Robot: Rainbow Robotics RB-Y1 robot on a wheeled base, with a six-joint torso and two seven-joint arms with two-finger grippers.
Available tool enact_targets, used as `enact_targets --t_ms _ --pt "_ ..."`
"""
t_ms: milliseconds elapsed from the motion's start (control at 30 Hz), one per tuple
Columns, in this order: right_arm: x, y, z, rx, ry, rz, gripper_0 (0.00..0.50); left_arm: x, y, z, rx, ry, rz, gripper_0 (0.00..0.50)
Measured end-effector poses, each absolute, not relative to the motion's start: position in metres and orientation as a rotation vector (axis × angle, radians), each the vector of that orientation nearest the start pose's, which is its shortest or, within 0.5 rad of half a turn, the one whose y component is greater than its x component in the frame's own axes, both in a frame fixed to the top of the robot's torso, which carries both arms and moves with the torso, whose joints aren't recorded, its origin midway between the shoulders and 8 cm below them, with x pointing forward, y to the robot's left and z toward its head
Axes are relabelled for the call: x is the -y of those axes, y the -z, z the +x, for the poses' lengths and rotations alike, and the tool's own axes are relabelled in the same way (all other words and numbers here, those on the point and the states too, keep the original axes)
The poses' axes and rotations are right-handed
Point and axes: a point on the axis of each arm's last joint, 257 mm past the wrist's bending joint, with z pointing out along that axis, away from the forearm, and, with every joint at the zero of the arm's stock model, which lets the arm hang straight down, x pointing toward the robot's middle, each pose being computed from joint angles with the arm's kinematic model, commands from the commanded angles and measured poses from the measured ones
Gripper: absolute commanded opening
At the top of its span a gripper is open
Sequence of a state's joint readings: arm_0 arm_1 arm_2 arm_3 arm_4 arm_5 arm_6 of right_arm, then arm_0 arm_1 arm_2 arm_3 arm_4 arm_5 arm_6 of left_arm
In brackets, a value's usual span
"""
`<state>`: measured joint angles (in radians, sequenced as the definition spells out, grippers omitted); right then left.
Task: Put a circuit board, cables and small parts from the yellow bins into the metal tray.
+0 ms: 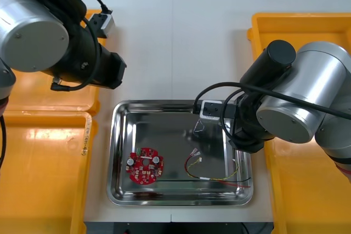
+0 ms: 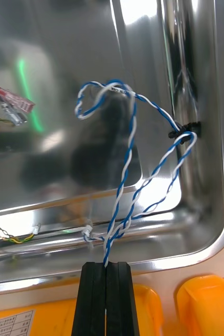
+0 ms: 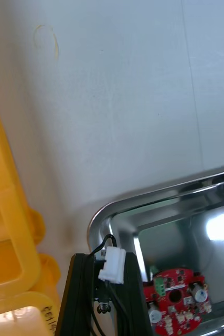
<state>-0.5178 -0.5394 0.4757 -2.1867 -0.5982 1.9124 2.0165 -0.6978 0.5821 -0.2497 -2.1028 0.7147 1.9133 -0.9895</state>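
The right gripper (image 2: 106, 269) is at the right side of the tray (image 1: 119, 152), close to its far right corner. Its two fingers are pressed together on the end of the blue and white cable (image 2: 126, 173). From the fingertips the twisted cable runs leftward over the shiny tray floor, so its long axis lies right to left. It spreads into two loose loops, and the farther loop is pinched by a small black tie (image 2: 185, 129) next to the tray's far wall. I cannot tell whether the loops touch the floor.

The left gripper (image 3: 107, 258) is above the table (image 1: 181, 42), just outside the tray's far left corner and beside the left bins (image 3: 9, 210). Its fingers are closed on the black cable (image 3: 110, 242). The cable's white plug (image 3: 113, 265) sticks out at the fingertips, and the thin black wires run back down between the fingers.

A round red circuit board (image 1: 144, 166) lies flat in the near left part of the tray. A red and yellow cable (image 1: 216, 178) lies in the near right part, stretched left to right along the near wall. Its small plugs (image 2: 13, 107) sit at the left end, turned toward the middle of the tray. The right bins (image 1: 307, 26) are just beyond the tray's right rim.
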Motion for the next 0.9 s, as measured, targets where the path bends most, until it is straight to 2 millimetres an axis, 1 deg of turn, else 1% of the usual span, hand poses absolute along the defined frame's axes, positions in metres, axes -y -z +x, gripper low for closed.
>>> enact_targets --t_ms 200,333,567,733,900 --pt "0.123 0.226 0.394 -2.144 0.23 -1.722 0.0 -0.137 0.134 0.448 -2.563 0.088 0.297 0.0" --pt "0.117 0.229 0.4 -2.139 0.207 -1.702 0.0 -0.131 0.146 0.443 -2.578 0.077 0.307 0.0" --pt "0.113 0.231 0.405 -2.136 0.209 -1.683 0.0 -0.127 0.175 0.428 -2.637 0.088 0.301 0.0" --pt "0.113 0.231 0.411 -2.123 0.238 -1.664 0.0 -0.129 0.194 0.422 -2.663 0.065 0.214 0.0" --pt "0.113 0.237 0.416 -2.128 0.233 -1.647 0.0 -0.132 0.218 0.415 -2.675 0.003 0.153 0.0"
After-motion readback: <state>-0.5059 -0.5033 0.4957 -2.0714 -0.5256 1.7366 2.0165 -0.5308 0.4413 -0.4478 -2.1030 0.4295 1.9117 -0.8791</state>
